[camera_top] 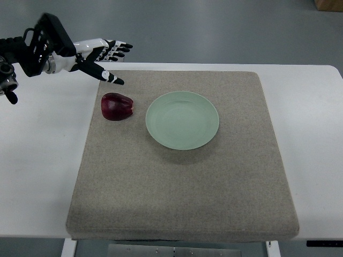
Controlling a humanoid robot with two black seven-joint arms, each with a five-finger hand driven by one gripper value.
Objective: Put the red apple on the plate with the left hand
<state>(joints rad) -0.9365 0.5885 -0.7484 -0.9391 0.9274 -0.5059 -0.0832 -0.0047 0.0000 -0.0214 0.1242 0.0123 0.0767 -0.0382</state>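
Observation:
A dark red apple [117,106] lies on the grey-brown mat, just left of a pale green plate [183,120] that holds nothing. My left hand [111,58] hovers above and behind the apple at the mat's far left corner, fingers spread and thumb pointing down toward the apple, holding nothing. A clear gap separates the hand from the apple. The right arm does not show.
The mat [182,182] covers most of the white table [37,160]. Bare table strips run along the left and right sides. A brown box corner [329,4] shows on the floor at the top right.

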